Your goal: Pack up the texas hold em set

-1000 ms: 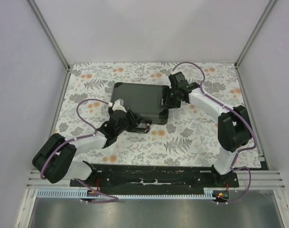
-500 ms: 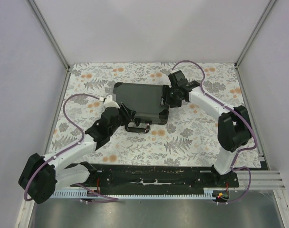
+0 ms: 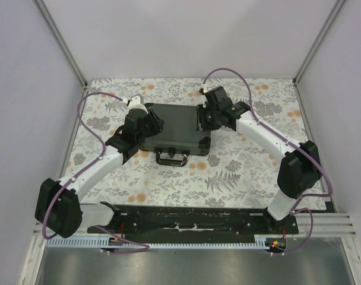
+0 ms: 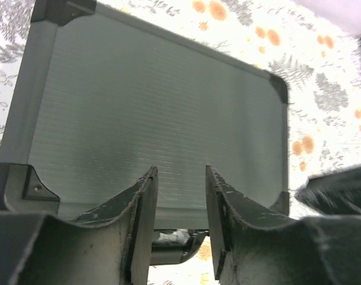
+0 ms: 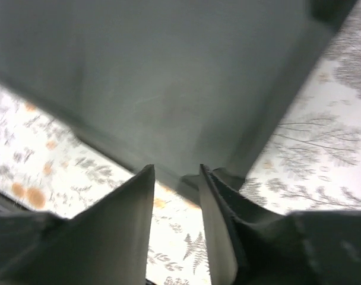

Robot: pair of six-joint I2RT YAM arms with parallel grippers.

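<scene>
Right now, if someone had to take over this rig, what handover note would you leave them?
Left gripper: open, empty, over the left end of the case.
Right gripper: open, empty, at the case's right end; its wrist view is blurred.
Case: lid down, flat on the table, handle toward the arms.
Done: lid is shut; no chips, decks or buttons in view.
Left: whether the case is fastened cannot be told, so probably check that first.
</scene>
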